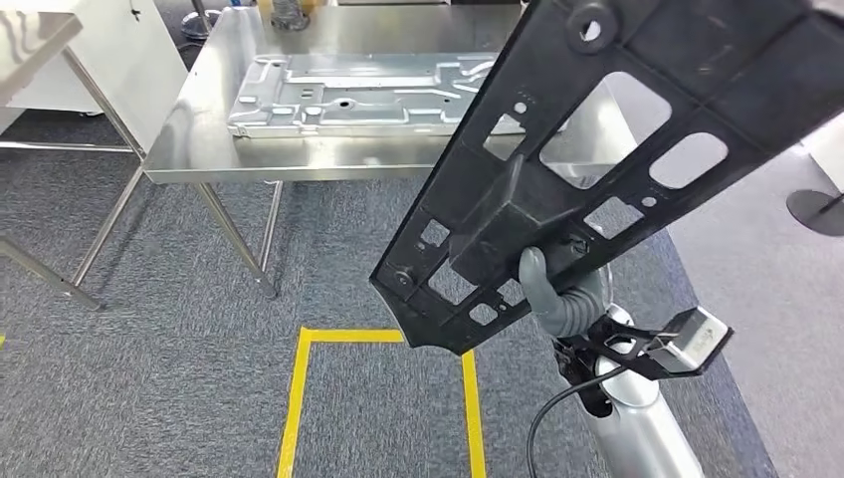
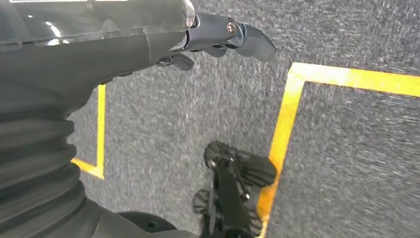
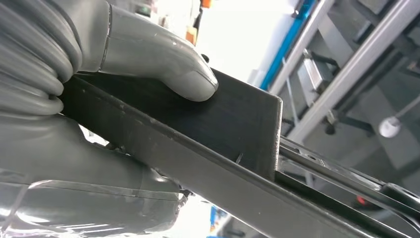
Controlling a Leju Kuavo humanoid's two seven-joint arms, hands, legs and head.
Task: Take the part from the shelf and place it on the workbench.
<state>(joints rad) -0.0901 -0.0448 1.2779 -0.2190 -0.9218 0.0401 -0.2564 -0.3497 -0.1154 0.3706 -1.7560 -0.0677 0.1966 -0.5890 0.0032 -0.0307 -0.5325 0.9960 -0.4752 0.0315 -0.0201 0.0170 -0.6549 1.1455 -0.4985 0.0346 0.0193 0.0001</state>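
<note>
My right hand [image 1: 557,294] grips the black perforated plastic panel [image 1: 597,149], thumb pressed on its raised box-shaped rib and the other fingers hidden under it. The panel is up in the air, tilted, its long body running from near me toward the far right, above the grey carpet [image 1: 179,349] and overlapping my view of the steel workbench [image 1: 199,119]. So I judge the pick from the shelf done and the carry under way: the part is off the shelf and not yet set down.

The tabletop lies ahead and to the left, already carrying a stamped grey metal plate [image 1: 348,95] across its middle. What is left is to close in on the bench and lay the panel on it.

My left hand [image 2: 218,37] hangs beside me over the carpet and the yellow floor tape [image 2: 285,119], fingers loosely curled and holding nothing.
</note>
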